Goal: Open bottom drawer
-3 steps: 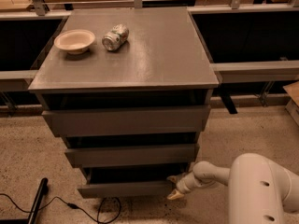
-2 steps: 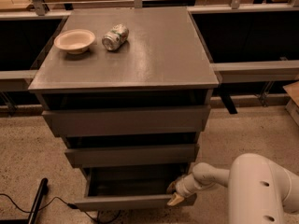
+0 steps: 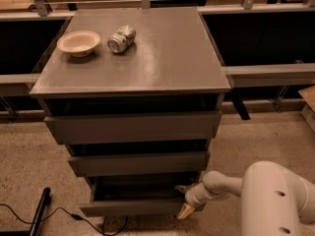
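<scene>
claw (image 3: 183, 199) at bottom drawer (image 3: 133, 208) right corner, grip unclear, arm (image 3: 275, 200) cropped

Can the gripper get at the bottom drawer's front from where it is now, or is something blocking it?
Probably yes. The gripper is at the right end of the bottom drawer, whose front stands partly pulled out beyond the middle drawer. Nothing shows between them.

No lettering is legible, neither on the can (image 3: 121, 38) lying on the counter (image 3: 167, 63) nor near the gripper (image 3: 184, 200) at the right front corner of the bottom drawer (image 3: 133, 208).
</scene>
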Robot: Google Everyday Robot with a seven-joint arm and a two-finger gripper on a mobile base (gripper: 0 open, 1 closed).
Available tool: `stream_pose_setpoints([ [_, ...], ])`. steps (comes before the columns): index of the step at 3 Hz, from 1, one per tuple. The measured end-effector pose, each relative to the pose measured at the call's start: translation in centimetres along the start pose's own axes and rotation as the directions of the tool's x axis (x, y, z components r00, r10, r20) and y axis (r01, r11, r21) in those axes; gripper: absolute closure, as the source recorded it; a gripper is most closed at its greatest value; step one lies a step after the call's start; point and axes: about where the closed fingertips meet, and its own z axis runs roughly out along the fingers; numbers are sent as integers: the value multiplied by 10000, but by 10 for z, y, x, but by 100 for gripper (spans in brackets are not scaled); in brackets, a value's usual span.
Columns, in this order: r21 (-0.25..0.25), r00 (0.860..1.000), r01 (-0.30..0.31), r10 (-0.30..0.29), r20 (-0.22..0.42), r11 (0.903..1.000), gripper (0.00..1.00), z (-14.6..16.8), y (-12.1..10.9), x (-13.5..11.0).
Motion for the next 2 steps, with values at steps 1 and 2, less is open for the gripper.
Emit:
stream_pose_setpoints([
  [1,-355,9992,346,-338,221,9988,25,-24,28,-28],
  [2,-666,9949,921,-890,475,9935,26,-61,57,-71],
])
